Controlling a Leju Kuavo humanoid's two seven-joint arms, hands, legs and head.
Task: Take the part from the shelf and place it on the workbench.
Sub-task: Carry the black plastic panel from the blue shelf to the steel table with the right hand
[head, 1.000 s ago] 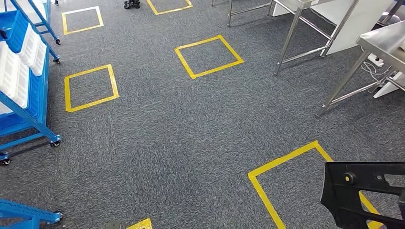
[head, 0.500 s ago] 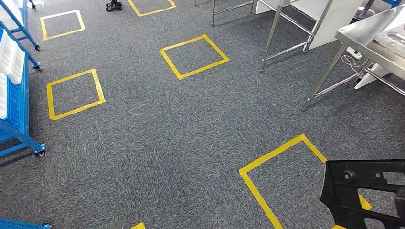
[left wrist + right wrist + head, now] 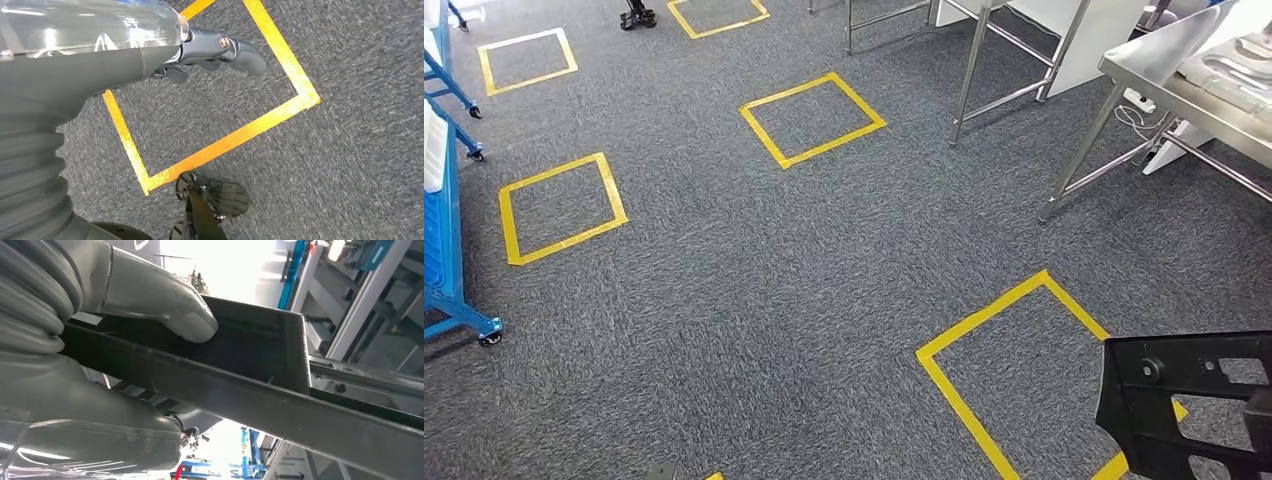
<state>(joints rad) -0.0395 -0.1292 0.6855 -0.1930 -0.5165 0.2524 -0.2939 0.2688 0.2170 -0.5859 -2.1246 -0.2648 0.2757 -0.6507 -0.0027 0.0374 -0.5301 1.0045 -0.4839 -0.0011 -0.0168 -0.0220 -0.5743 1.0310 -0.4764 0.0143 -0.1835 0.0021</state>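
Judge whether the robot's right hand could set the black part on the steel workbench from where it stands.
Probably not yet: the right hand grips the black part, but open carpet separates it from the workbench.

part (image 3: 1189, 405): black matt plastic
floor (image 3: 824, 260): grey rough carpet, yellow tape squares
workbench (image 3: 1184, 70): brushed shiny metal
shelf (image 3: 442, 230): blue painted metal

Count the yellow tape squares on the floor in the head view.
6: top left, top centre, cut off, left, centre, lower right, and a corner at the bottom edge.
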